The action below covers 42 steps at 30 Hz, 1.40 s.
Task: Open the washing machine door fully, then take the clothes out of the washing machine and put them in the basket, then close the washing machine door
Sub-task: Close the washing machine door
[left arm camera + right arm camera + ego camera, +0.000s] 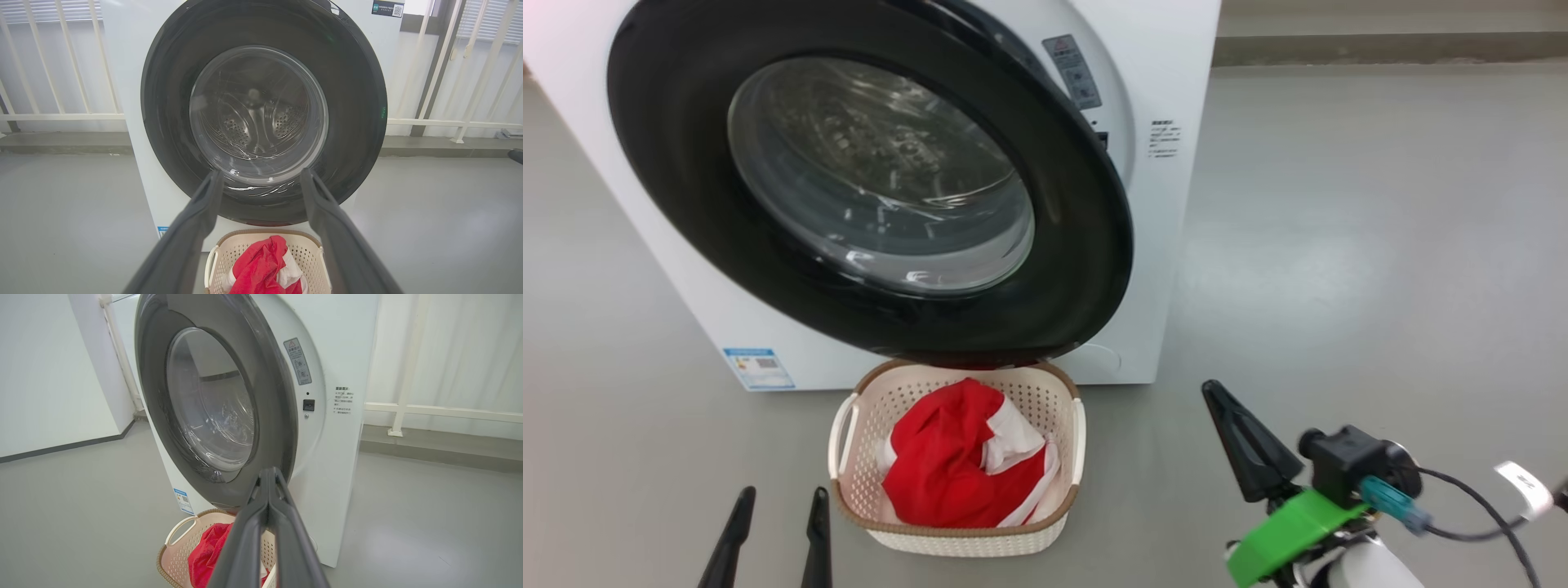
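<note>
Large round glossy black-rimmed door with clear bulging glass bowl (866,188): hangs on the front of the white boxy front-loading washing machine (1168,204), ajar, free edge swung out from the machine's face, latch side exposed. Not yet shut.

Bright red soft clothes with white trim (956,465): heaped inside the small cream perforated plastic basket with brown rim (956,531), on the grey floor (1339,245) just in front of the machine, under the door's lower rim. I judge unloading finished.

My left fingers (731,539): spread apart, grasping nothing, parked in front of the machine, clear of the door's swing.

My right fingers (1245,445): clenched together on nothing, in front of the machine on the door's free-edge side. A closed tip likely suits pushing the door home.
</note>
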{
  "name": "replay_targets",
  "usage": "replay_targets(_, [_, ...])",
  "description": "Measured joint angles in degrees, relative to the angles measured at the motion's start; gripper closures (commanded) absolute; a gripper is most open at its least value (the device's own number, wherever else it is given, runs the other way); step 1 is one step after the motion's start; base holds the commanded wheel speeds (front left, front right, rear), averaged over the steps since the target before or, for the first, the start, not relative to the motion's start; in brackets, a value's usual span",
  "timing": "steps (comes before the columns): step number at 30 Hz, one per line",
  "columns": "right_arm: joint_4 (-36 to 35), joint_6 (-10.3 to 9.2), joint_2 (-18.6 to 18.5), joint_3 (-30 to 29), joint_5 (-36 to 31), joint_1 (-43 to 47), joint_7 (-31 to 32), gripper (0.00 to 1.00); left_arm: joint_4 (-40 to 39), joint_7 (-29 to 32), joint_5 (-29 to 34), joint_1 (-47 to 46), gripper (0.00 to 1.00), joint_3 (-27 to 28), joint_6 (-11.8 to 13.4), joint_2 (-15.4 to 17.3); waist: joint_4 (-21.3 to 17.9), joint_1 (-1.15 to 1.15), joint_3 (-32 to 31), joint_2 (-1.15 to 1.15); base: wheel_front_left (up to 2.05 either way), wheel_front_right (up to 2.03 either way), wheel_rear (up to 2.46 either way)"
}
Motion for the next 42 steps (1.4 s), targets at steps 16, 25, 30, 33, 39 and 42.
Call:
replay_targets(16, [13.8, 0.00, -0.8, 4.9, 4.1, -19.6, 0.0, 1.00, 0.6, 0.0, 0.9, -5.3, 0.00, -1.1, -2.0, -1.0, 4.8, 0.00, 6.3, 0.00, 0.00, 0.00, 0.00])
replay_targets(25, [14.0, 0.00, -1.9, 3.1, 4.0, -25.5, 0.0, 1.00, 1.6, 0.0, 1.4, -8.2, 0.00, -2.3, -3.0, -1.5, 7.4, 0.00, 10.0, 0.00, 0.00, 0.00, 0.00])
replay_targets(30, [12.7, 0.00, -2.3, 1.1, 2.3, -28.7, 0.0, 1.00, 1.7, 0.0, 1.4, -9.8, 0.00, -2.4, -3.5, -1.7, 8.6, 0.00, 12.4, 0.00, 0.00, 0.00, 0.00])
replay_targets(33, [12.3, 0.00, -2.3, 0.2, 1.4, -30.4, 0.0, 1.00, 2.2, 0.0, 1.5, -10.7, 0.00, -2.6, -3.6, -2.1, 9.3, 0.00, 13.7, 0.00, 0.00, 0.00, 0.00])
replay_targets(39, [12.6, 0.01, -2.3, -0.3, 0.5, -33.4, 0.0, 1.00, 2.7, 0.0, 1.5, -11.4, 0.00, -2.7, -4.1, -2.6, 10.4, 0.00, 15.7, 0.00, 0.00, 0.00, 0.00])
replay_targets(42, [12.9, 0.16, -2.4, -0.6, 0.5, -35.2, 0.0, 1.00, 3.0, 0.0, 2.1, -12.9, 0.00, -2.8, -4.1, -2.7, 10.8, 0.00, 16.6, 0.00, 0.00, 0.00, 0.00])
